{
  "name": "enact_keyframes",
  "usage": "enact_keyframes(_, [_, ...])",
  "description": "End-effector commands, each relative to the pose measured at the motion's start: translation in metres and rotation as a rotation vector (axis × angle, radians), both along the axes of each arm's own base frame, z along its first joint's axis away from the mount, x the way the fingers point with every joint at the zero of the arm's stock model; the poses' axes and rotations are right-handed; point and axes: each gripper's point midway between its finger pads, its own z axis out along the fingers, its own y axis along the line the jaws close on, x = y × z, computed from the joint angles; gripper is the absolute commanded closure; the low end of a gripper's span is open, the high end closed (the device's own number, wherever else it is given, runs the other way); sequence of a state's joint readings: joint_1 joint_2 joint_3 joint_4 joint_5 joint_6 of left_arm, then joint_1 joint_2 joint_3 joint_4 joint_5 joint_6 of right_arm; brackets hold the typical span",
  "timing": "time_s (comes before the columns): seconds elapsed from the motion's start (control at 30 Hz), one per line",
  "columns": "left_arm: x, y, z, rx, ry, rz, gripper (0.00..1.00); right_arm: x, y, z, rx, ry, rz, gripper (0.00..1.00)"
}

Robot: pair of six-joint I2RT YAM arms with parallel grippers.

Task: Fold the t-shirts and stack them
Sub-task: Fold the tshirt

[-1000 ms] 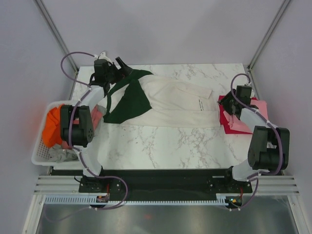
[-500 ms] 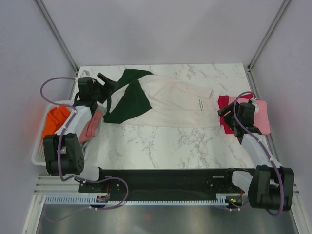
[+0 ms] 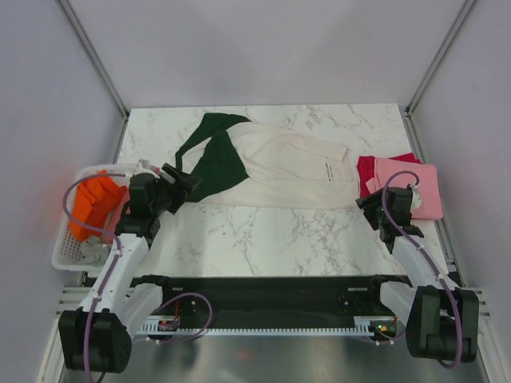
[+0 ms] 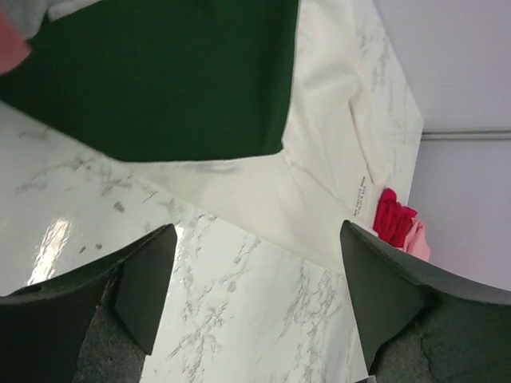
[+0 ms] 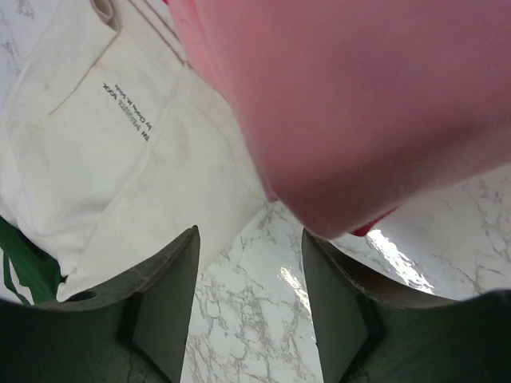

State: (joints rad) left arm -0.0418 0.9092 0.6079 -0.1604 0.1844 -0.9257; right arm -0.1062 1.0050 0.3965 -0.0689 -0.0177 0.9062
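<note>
The cream t-shirt (image 3: pixel 279 171) with dark green sleeves (image 3: pixel 211 159) lies spread across the back of the marble table; it also shows in the left wrist view (image 4: pixel 263 183) and right wrist view (image 5: pixel 120 136). A folded pink t-shirt (image 3: pixel 411 179) lies on a crimson one (image 3: pixel 367 171) at the right edge; the pink one fills the upper right of the right wrist view (image 5: pixel 351 104). My left gripper (image 3: pixel 185 182) is open and empty by the green sleeve's near left corner. My right gripper (image 3: pixel 366 202) is open and empty just in front of the pink and crimson stack.
A white slatted basket (image 3: pixel 68 251) at the left edge holds an orange t-shirt (image 3: pixel 96 203), a dusty-rose one and a grey one (image 3: pixel 100 254). Bare marble (image 3: pixel 271 239) lies in front of the cream shirt. Frame posts stand at the back corners.
Both arms have drawn back toward the near edge. The left gripper moved from the far left corner to the sleeve's near side; the right gripper moved off the pink and crimson stack.
</note>
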Motion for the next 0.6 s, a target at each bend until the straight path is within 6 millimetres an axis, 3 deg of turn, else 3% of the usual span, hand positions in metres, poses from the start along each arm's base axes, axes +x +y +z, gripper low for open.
enact_keyframes(0.0, [-0.013,0.005,-0.023,-0.030,0.067,0.104,0.11,-0.001,-0.003,-0.001,0.029,-0.036,-0.086,0.39])
enact_keyframes(0.03, [-0.016,0.007,-0.032,-0.028,0.084,0.124,0.11,-0.002,-0.002,-0.003,0.043,-0.036,-0.102,0.39])
enact_keyframes(0.23, [-0.021,0.013,-0.045,-0.063,0.076,0.191,0.11,0.000,0.006,-0.023,0.066,-0.010,-0.136,0.41])
enact_keyframes(0.57, [-0.015,0.022,-0.060,-0.053,0.090,0.247,0.11,0.027,0.017,-0.047,0.091,-0.003,-0.198,0.49])
